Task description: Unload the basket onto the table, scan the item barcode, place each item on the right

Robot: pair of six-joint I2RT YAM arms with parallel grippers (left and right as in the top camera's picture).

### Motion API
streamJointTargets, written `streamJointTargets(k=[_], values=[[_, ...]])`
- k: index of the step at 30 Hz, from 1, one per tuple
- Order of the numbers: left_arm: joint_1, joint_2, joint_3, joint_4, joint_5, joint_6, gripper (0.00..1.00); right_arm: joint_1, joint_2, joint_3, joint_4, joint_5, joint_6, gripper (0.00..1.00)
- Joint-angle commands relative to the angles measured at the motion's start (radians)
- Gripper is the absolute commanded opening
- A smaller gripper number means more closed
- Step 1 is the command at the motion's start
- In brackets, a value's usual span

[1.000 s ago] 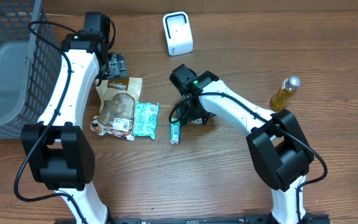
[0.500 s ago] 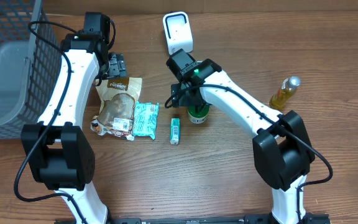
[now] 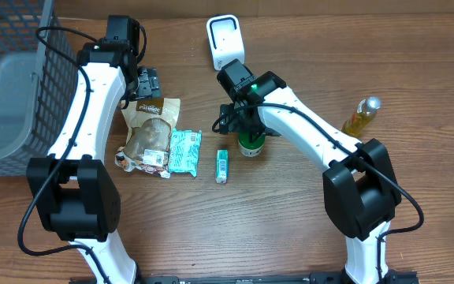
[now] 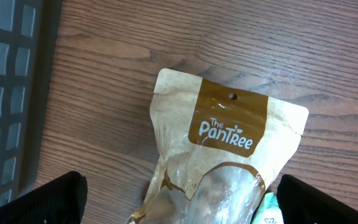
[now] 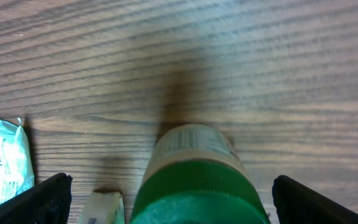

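Observation:
A jar with a green lid (image 5: 194,190) stands upright on the table, seen in the overhead view just right of centre (image 3: 251,144). My right gripper (image 5: 182,202) hangs open above it, its black fingers (image 5: 42,200) wide apart on either side of the lid and not touching it. The white scanner (image 3: 225,41) stands at the back centre. My left gripper (image 4: 179,208) is open over a brown "The PanTree" pouch (image 4: 229,146), holding nothing. Overhead, that left gripper (image 3: 148,84) sits at the pouch's (image 3: 152,130) far end.
A teal packet (image 3: 185,150) lies beside the pouch, and a small teal tube (image 3: 222,166) lies left of the jar. A yellow bottle (image 3: 361,117) stands at the right. A dark wire basket (image 3: 10,47) with a grey bin inside fills the left edge.
The right arm has drawn back toward the scanner and slightly right, uncovering the green-lidded jar. The left arm has not moved.

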Motion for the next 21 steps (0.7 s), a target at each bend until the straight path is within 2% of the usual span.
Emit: streamJointTargets(k=[1,8,15,21], values=[[-0.004,-0.004,0.012,0.002,-0.013,0.0,1.0,0.002,-0.014,0.016,-0.015,0.008,0.116,0.99],[-0.004,-0.004,0.012,0.002,-0.013,0.0,1.0,0.002,-0.008,0.016,-0.051,0.024,0.267,0.97],[-0.004,-0.004,0.012,0.002,-0.013,0.0,1.0,0.003,-0.008,0.016,-0.063,0.002,0.315,0.96],[-0.004,-0.004,0.012,0.002,-0.013,0.0,1.0,0.003,-0.008,0.016,-0.066,0.002,0.315,0.83]])
